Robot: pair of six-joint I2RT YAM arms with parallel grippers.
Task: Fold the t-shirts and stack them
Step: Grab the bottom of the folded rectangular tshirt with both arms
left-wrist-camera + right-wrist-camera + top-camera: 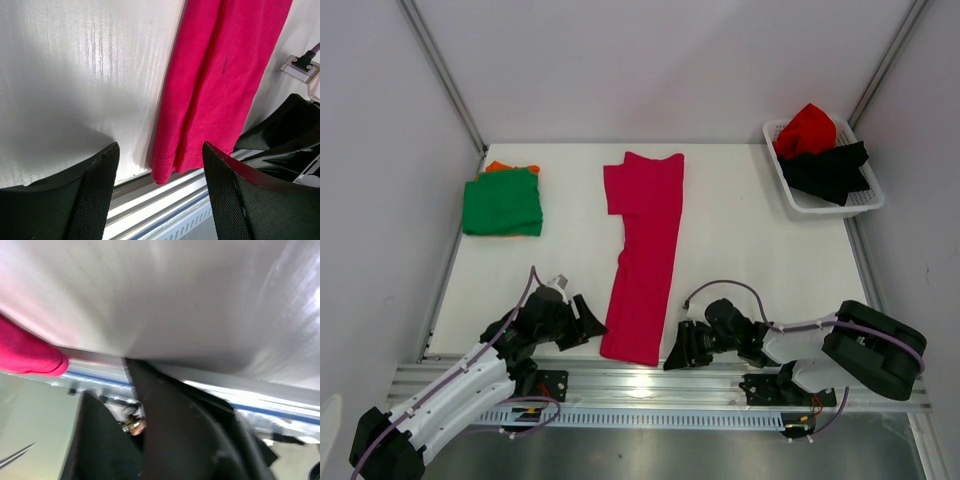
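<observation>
A magenta t-shirt point(645, 255), folded lengthwise into a long strip, lies down the middle of the table, its hem at the near edge. In the left wrist view the magenta t-shirt point(220, 75) hangs slightly over the edge. My left gripper point(590, 327) point(160, 172) stands open just left of that hem, holding nothing. My right gripper point(675, 356) point(117, 400) sits just right of the hem, jaws apart and empty. In the blurred right wrist view the magenta t-shirt point(25, 352) shows as a corner off to the left. A folded green t-shirt point(502, 205) lies on an orange t-shirt point(498, 166) at the far left.
A white lattice basket point(840, 208) at the far right corner holds a crumpled red t-shirt point(807, 128) and a black t-shirt point(830, 170). An aluminium rail point(650, 385) runs along the near table edge under both grippers. White walls close in the table's left, back and right sides.
</observation>
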